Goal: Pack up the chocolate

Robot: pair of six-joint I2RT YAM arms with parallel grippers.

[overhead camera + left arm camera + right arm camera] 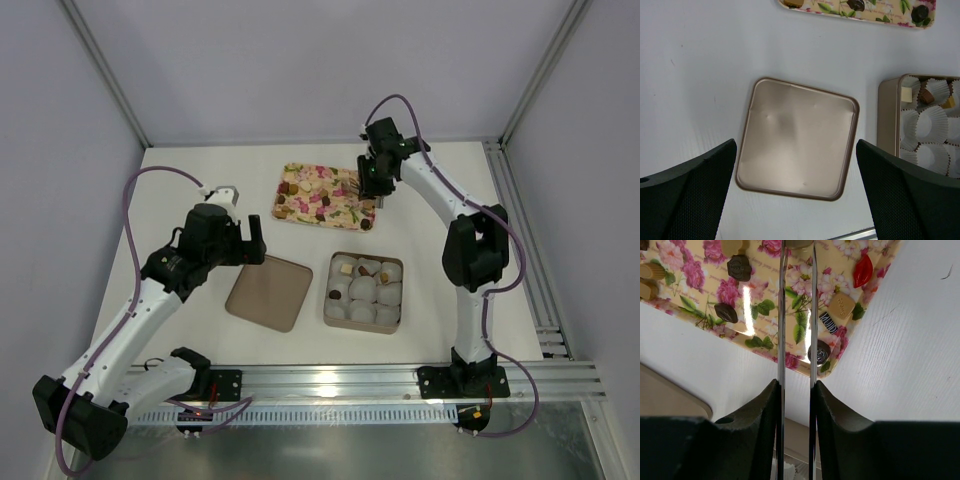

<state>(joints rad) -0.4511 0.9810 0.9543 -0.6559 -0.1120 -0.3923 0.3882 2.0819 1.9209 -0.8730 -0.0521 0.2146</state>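
Several chocolates lie on the pink floral tray (288, 213), among them a dark piece (739, 267), a tan square (841, 305) and a round dark one (818, 351). The gold box (328, 312) holds white paper cups; a few hold chocolates (347, 268), and a brown one shows in the left wrist view (926, 96). My right gripper (796, 385) is shut on metal tongs (781, 315), whose blades reach over the tray. A tan piece (799, 243) shows at their tips, at the frame's top edge. My left gripper (796, 145) is open and empty above the box lid (797, 137).
The gold lid (268, 292) lies flat left of the box. The tray stands behind both. A red lip-shaped piece (862, 270) lies near the tray's corner. A metal rail (400, 378) runs along the table's near edge.
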